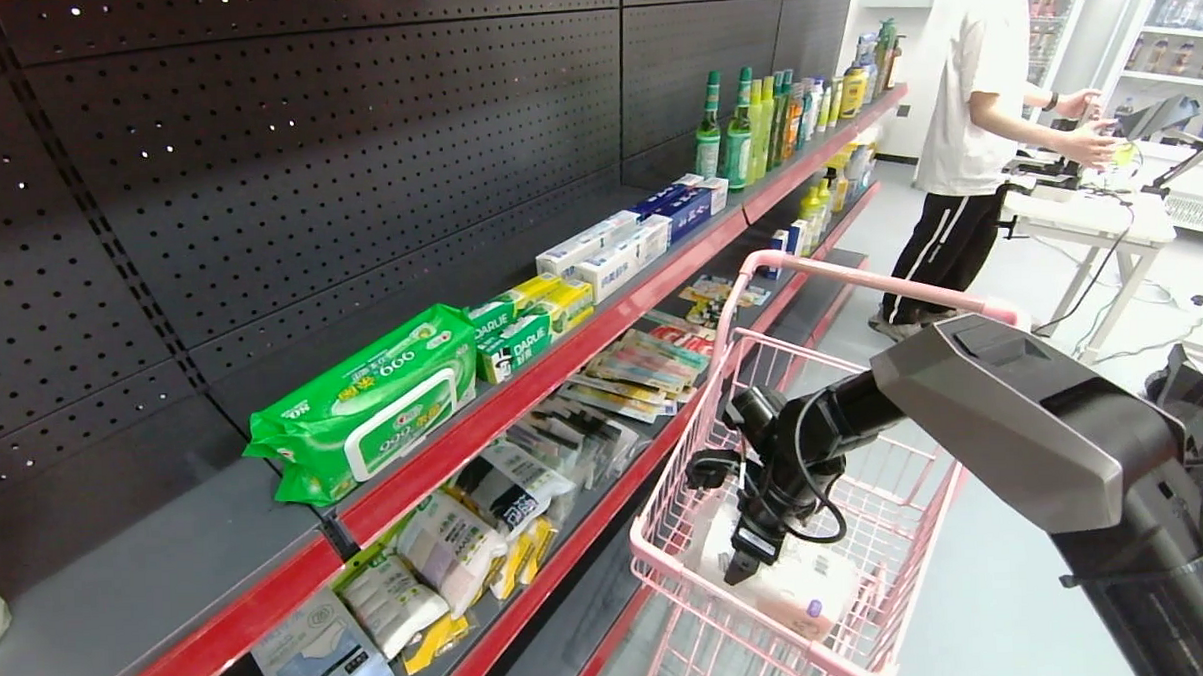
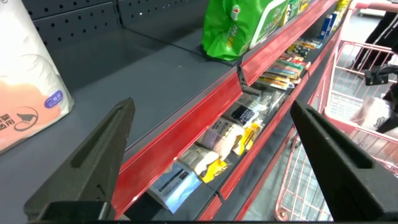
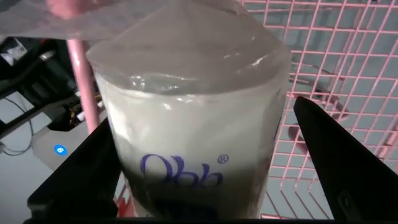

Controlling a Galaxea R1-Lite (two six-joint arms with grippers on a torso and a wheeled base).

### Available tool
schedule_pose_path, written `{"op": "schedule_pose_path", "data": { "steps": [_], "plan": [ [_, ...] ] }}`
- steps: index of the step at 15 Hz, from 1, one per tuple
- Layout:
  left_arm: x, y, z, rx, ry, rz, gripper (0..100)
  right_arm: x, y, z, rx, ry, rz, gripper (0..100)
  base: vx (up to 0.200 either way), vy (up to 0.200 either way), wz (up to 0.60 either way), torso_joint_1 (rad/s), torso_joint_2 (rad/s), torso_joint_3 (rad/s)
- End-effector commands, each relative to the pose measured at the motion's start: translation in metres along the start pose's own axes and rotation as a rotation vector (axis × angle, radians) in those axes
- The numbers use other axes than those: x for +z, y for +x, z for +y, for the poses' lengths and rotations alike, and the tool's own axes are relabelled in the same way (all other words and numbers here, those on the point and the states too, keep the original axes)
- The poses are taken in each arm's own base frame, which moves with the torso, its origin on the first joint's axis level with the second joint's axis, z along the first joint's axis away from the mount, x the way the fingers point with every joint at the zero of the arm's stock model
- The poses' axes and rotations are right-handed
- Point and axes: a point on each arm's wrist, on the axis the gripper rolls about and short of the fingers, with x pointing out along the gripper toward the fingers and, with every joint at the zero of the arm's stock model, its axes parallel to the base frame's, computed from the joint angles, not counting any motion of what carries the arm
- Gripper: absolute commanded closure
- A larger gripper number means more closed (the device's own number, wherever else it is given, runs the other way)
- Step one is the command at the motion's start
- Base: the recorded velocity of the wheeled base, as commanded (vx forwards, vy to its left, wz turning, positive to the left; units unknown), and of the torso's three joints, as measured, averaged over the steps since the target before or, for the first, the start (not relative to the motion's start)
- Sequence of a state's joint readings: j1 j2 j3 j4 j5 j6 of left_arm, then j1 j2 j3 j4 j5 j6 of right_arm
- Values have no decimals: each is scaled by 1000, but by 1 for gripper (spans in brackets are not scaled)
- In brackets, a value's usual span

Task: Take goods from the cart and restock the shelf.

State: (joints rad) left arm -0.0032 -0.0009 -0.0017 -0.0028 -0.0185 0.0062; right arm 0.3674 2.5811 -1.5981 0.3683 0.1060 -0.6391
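Note:
A white plastic-wrapped pack [image 1: 800, 581] lies in the pink cart [image 1: 759, 262]. My right gripper [image 1: 755, 568] points down into the cart. In the right wrist view the pack [image 3: 193, 118] sits between that gripper's [image 3: 205, 186] spread fingers [image 3: 348, 168], with a gap on one side, so the gripper is open around it. My left gripper [image 2: 211, 168] hovers open over the top shelf's grey board [image 2: 149, 74], with nothing between its fingers. A pink-and-white tissue pack [image 2: 25, 81] stands on that board beside it.
A green wipes pack [image 1: 374, 401], toothpaste boxes [image 1: 521, 326] and bottles [image 1: 744, 128] line the red-edged top shelf [image 1: 523, 391]. Small packets [image 1: 488, 512] fill the shelf below. Bare board lies between the tissue pack and the wipes. A person stands at a table far right.

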Motion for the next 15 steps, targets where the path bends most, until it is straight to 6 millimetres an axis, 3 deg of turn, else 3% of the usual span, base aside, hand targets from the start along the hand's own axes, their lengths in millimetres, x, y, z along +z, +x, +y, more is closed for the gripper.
{"op": "schedule_pose_path", "data": {
  "steps": [1, 5, 9, 15],
  "plan": [
    [0, 0, 0, 0, 0, 1, 0, 1, 4, 1, -5, -19, 8, 0, 0, 0, 0, 0, 0, 0],
    [0, 0, 0, 0, 0, 1, 0, 8, 3, 1, -37, -65, 12, 0, 0, 0, 0, 0, 0, 0],
    [0, 0, 0, 0, 0, 1, 0, 6, -9, 9, 63, -40, 132, 0, 0, 0, 0, 0, 0, 0],
    [0, 0, 0, 0, 0, 1, 0, 16, 4, 5, 51, -52, 113, 0, 0, 0, 0, 0, 0, 0]
  ]
}}
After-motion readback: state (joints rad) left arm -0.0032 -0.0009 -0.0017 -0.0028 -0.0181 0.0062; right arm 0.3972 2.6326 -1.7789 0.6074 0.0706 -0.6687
